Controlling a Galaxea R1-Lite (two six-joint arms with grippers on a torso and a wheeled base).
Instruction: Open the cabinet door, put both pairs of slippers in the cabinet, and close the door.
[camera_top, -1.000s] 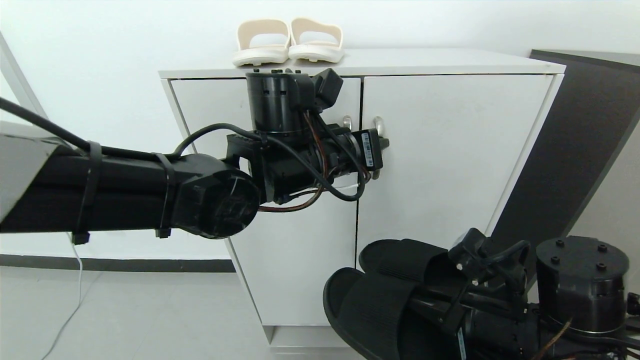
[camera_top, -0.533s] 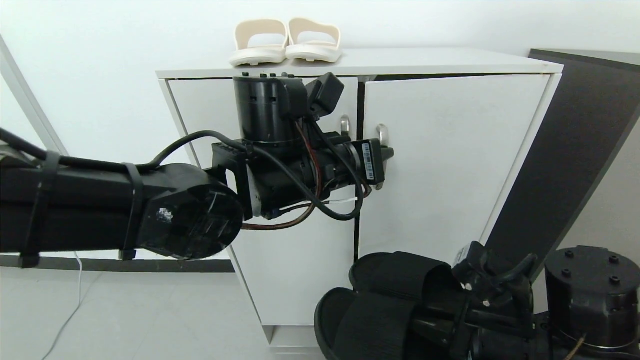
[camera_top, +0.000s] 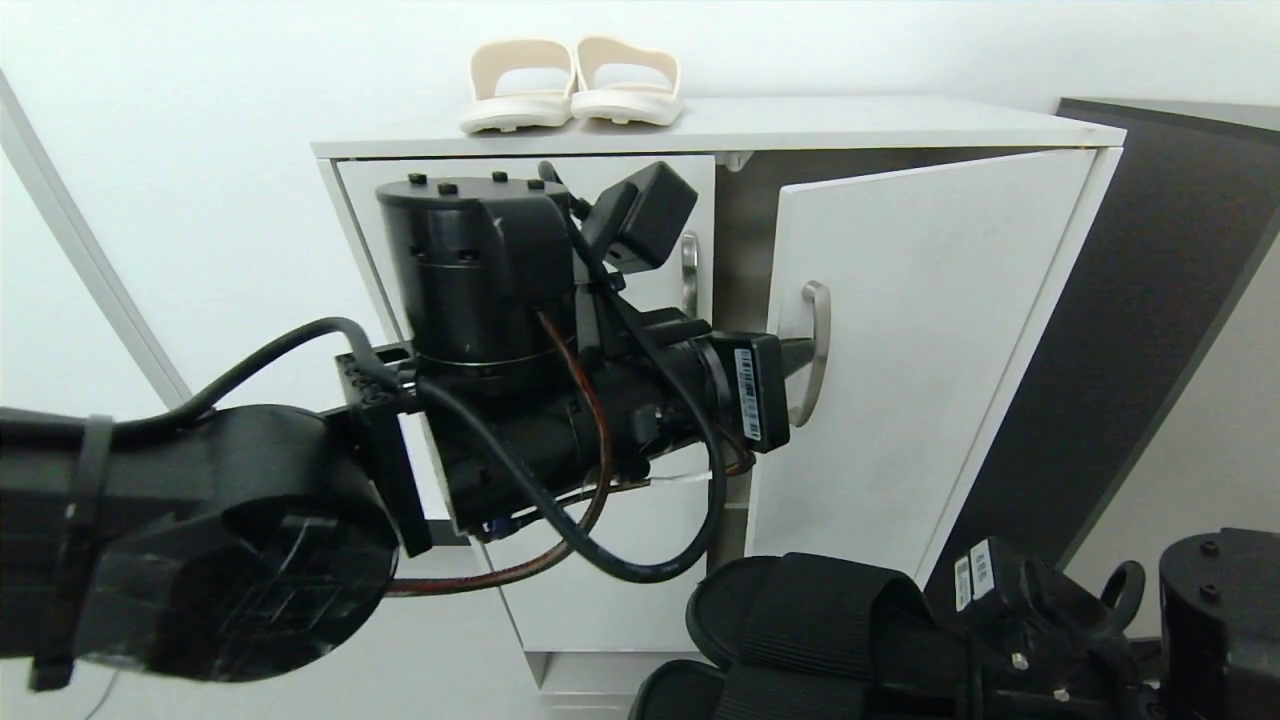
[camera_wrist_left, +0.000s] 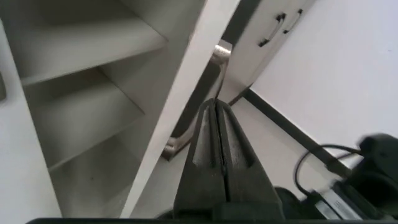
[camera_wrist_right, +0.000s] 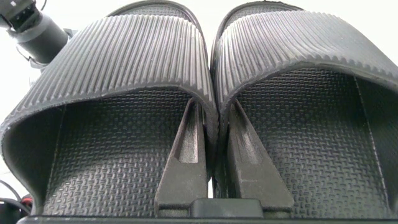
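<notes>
Head view has the cabinet (camera_top: 900, 125) straight ahead, with its right door (camera_top: 930, 330) standing partly open and the left door (camera_top: 600, 590) closed. The left gripper (camera_top: 797, 354) is at the metal handle (camera_top: 815, 320) of the open door. In the left wrist view its two fingers (camera_wrist_left: 208, 143) are pressed together with no gap, and the tip seems to be hooked behind the bar, not clamped on it. Inside, bare shelves (camera_wrist_left: 81, 43) can be seen.

I judge that the door is light and turns easily on its hinges. The handle is stiff and smooth, so closed fingers may slide along it. The pull should follow the arc of the door.

The black slippers (camera_top: 800, 620) are low in front, carried by the right gripper (camera_wrist_right: 214, 112). One finger sits inside each slipper, and together they squeeze the two inner walls. The slippers look light, soft and rubbery, with ribbed straps, so they may bend or twist in this hold.

The cream slippers (camera_top: 570, 85) lie side by side on top of the cabinet. Their touching inner walls seem the best place to take them.
</notes>
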